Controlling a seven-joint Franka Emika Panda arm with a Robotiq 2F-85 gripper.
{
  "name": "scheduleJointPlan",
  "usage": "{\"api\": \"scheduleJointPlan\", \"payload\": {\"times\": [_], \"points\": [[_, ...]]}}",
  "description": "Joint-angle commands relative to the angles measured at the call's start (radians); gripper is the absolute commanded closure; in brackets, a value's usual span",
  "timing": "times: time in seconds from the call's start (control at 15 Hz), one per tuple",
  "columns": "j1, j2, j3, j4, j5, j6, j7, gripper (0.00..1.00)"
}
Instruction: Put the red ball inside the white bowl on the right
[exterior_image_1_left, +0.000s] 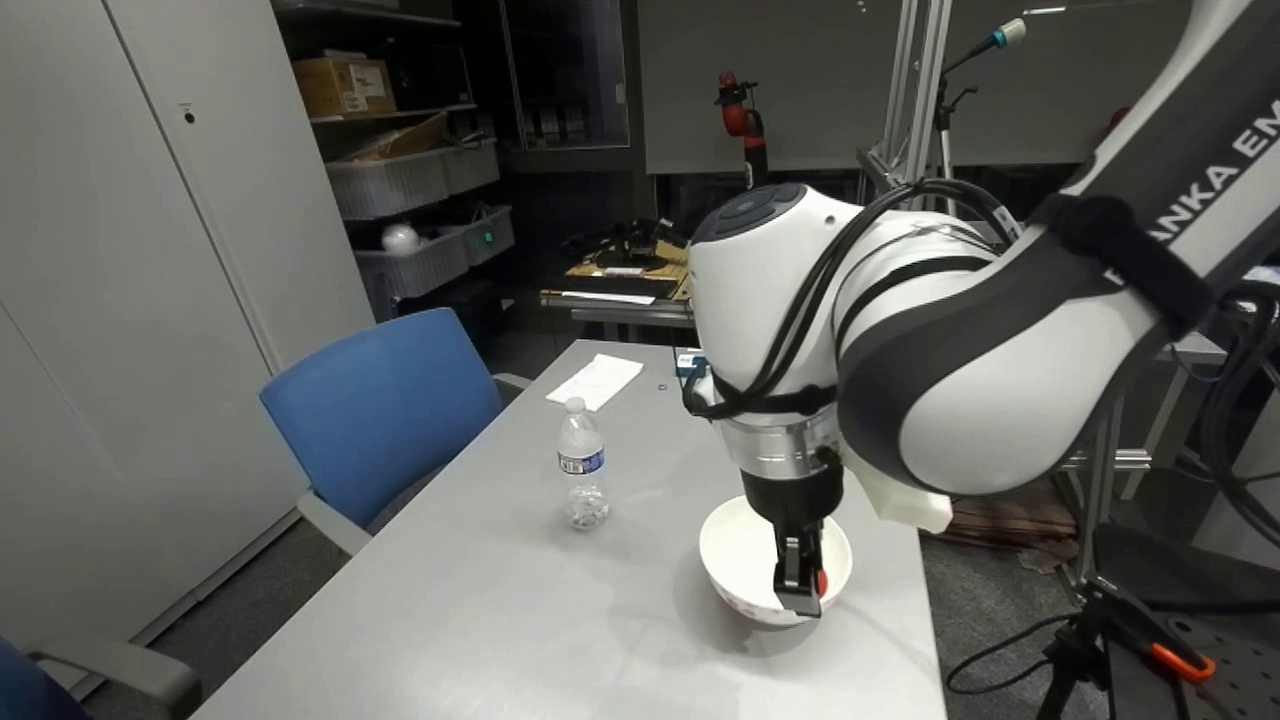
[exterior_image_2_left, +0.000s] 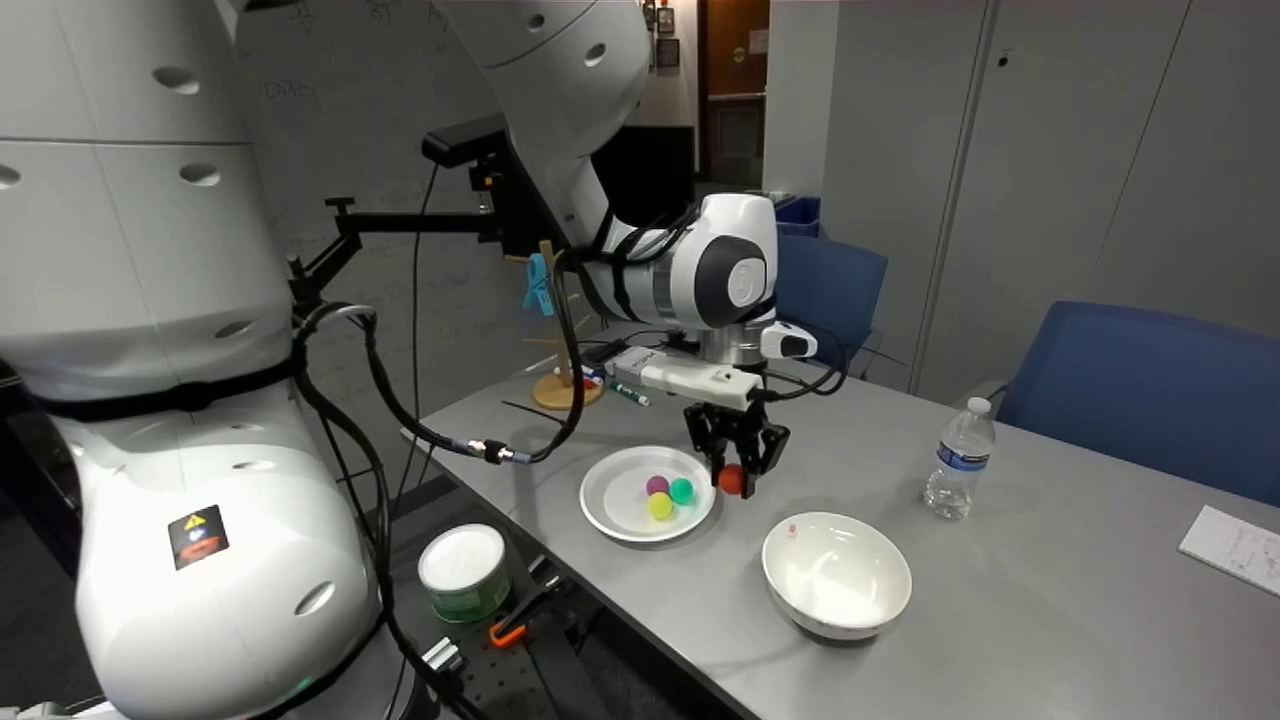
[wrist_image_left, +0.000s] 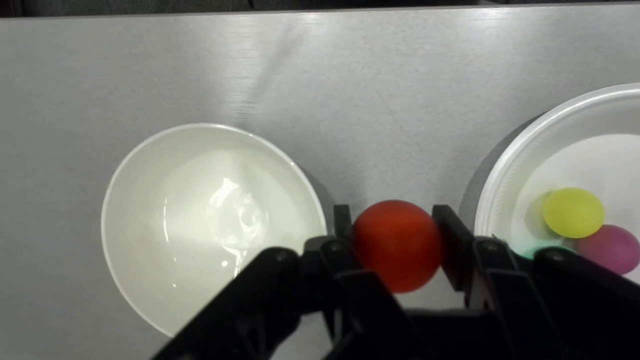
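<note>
My gripper (wrist_image_left: 395, 222) is shut on the red ball (wrist_image_left: 398, 246), which sits between the two black fingers in the wrist view. In an exterior view the gripper (exterior_image_2_left: 732, 482) holds the red ball (exterior_image_2_left: 731, 479) above the table, beside the plate's rim. The white bowl (exterior_image_2_left: 838, 575) stands upright on the table, and no ball shows in it. In the wrist view the bowl (wrist_image_left: 200, 220) is left of the gripper, apart from the ball. In an exterior view the gripper (exterior_image_1_left: 798, 598) overlaps the bowl (exterior_image_1_left: 738, 555), and only a sliver of the ball (exterior_image_1_left: 822, 583) shows.
A white plate (exterior_image_2_left: 612, 490) holds a yellow ball (exterior_image_2_left: 659, 505), a purple ball (exterior_image_2_left: 657, 485) and a green ball (exterior_image_2_left: 681, 491). It also shows at right in the wrist view (wrist_image_left: 492, 195). A clear water bottle (exterior_image_2_left: 960, 460) stands beyond the bowl. White paper (exterior_image_1_left: 597, 381) lies farther along the table.
</note>
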Motion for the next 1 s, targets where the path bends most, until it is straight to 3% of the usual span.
{"api": "scheduleJointPlan", "payload": {"times": [0.0, 0.07, 0.13, 0.93], "points": [[-0.013, 0.000, 0.014, 0.000, -0.002, -0.002, 0.002, 0.56], [-0.013, 0.000, 0.014, 0.000, -0.002, -0.001, 0.002, 0.56], [-0.013, 0.000, 0.014, -0.001, -0.002, -0.001, 0.002, 0.81], [-0.114, 0.029, -0.036, 0.069, 0.087, 0.077, -0.009, 0.81]]}}
